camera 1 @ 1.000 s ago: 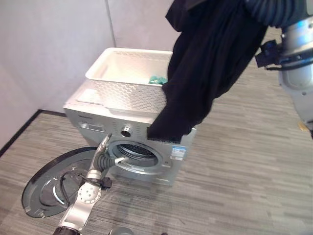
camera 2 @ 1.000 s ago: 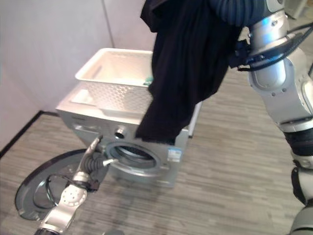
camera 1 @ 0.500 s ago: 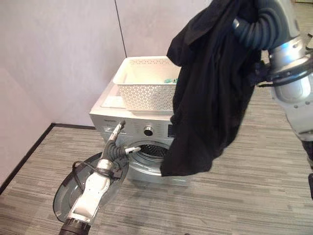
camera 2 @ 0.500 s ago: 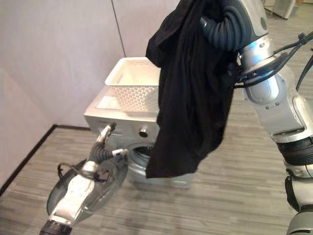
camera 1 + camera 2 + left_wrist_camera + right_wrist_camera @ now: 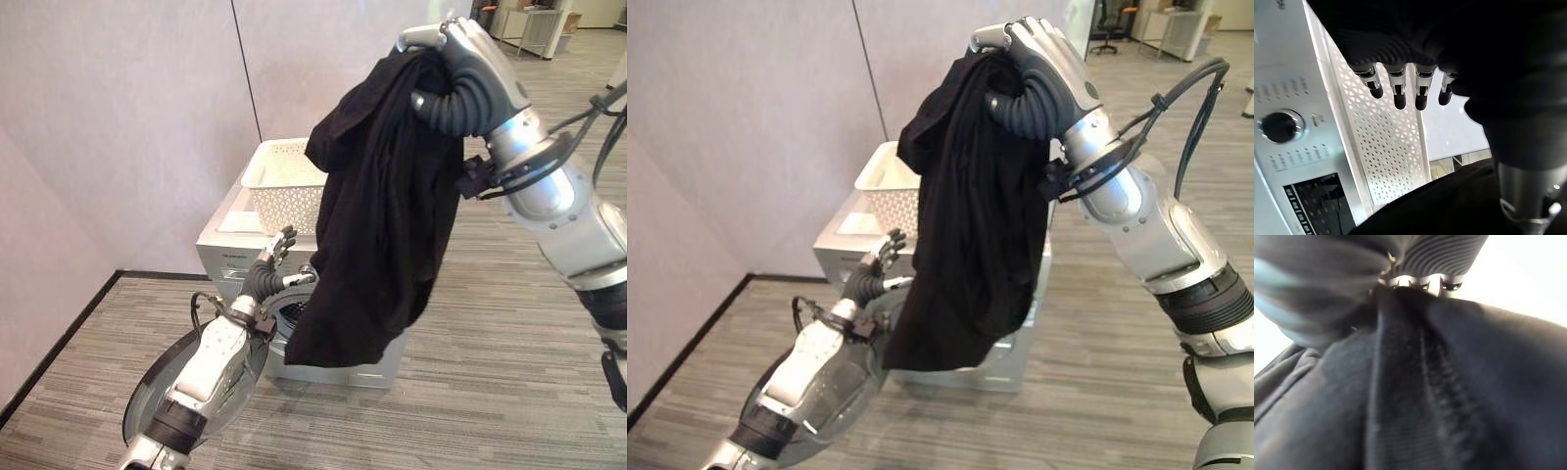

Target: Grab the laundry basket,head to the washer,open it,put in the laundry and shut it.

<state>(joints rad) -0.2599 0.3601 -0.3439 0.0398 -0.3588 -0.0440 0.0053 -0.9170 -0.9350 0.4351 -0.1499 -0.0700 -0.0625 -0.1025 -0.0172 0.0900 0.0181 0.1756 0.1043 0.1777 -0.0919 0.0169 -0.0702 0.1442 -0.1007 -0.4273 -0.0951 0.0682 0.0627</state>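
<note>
One black garment [image 5: 392, 215] hangs gripped in the right robot hand [image 5: 1038, 49], covering the one washer [image 5: 230, 250] under one white basket [image 5: 284, 181]; the left robot hand [image 5: 274, 259] is open.

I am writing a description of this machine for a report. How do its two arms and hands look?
Both arms are silver-grey metal. Each hand, left hand and right hand, has silver fingers with dark tips and a dark ribbed cover over its palm and thumb base. Black cables loop beside each wrist.

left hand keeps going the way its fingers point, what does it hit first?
Probably the white laundry basket on the washer: the left hand aims its open fingers up at the basket's lattice wall. Depth unclear.
</note>
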